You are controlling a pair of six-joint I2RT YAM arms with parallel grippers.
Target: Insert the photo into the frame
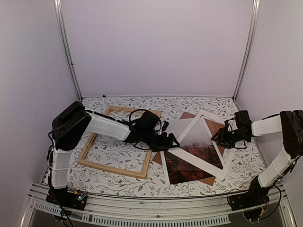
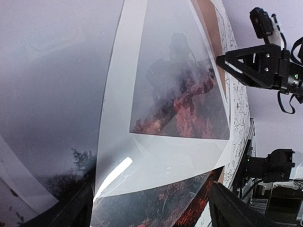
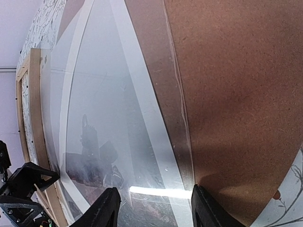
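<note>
The photo [image 1: 194, 153], red-orange foliage below and misty white above, lies right of centre under a white mat [image 1: 182, 135], on a brown backing board [image 1: 215, 127]. The light wooden frame [image 1: 118, 142] lies empty at the left on the floral table. My left gripper [image 1: 173, 142] reaches over the frame's right side to the photo's left edge. Its jaws stand wide open over the photo's dark lower part [image 2: 161, 205] and the mat [image 2: 156, 156]. My right gripper [image 1: 218, 138] hovers at the stack's right side, open, over a glossy sheet edge [image 3: 161, 191] beside the board [image 3: 236, 94].
A clear glossy sheet with reflections seems to cover the mat and photo [image 3: 109, 118]. White walls and metal posts [image 1: 66, 47] enclose the table. The frame's rail [image 3: 35, 118] and the left gripper's fingers [image 3: 26, 182] show in the right wrist view.
</note>
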